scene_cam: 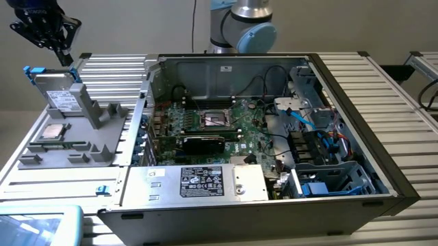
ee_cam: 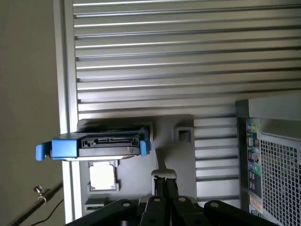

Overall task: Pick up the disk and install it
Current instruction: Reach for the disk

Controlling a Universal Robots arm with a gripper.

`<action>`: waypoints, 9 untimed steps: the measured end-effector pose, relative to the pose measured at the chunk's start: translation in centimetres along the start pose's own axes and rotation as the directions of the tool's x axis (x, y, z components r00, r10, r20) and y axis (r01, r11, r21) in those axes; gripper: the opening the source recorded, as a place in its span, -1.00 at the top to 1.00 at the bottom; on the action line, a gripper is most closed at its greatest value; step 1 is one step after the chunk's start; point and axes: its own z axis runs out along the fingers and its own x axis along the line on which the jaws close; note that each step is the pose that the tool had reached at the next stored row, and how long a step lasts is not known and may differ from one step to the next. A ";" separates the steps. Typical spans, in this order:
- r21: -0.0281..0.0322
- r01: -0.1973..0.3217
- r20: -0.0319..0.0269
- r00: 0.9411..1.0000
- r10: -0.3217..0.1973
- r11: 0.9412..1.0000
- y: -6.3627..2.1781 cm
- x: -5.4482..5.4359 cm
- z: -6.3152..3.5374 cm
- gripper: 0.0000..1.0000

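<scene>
The disk stands on edge in a grey holder on the exterior view's left, silver with a white label and a blue frame. The wrist view shows its connector edge and blue frame from above. My black gripper hangs just above the disk's upper corner, clear of it. In the wrist view the gripper has its fingers pressed together, shut on nothing, and sits to one side of the disk over the holder.
A small silver CPU chip lies on the holder below the disk. The open computer case holds the motherboard, a silver box with a black label and a blue drive cage. The slatted table surrounds it.
</scene>
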 end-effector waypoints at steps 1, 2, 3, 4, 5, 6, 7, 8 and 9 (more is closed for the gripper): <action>0.000 0.000 -0.001 1.000 0.000 1.000 0.14 0.4 -0.02 0.79; 0.001 0.000 -0.003 1.000 0.000 1.000 0.25 0.7 -0.04 0.79; 0.001 0.000 -0.004 1.000 0.000 1.000 0.34 1.1 -0.05 0.79; 0.001 0.000 -0.005 1.000 0.000 1.000 0.43 1.4 -0.08 0.79; 0.001 0.000 -0.006 1.000 0.000 1.000 0.52 1.8 -0.10 0.79; 0.001 0.000 -0.008 1.000 0.000 1.000 0.61 2.1 -0.13 0.79; 0.001 0.000 -0.009 1.000 0.000 1.000 0.67 2.5 -0.16 0.79; 0.001 0.000 -0.011 1.000 0.000 1.000 0.73 2.8 -0.19 0.79; 0.002 0.000 -0.012 1.000 0.000 1.000 0.78 3.2 -0.22 0.79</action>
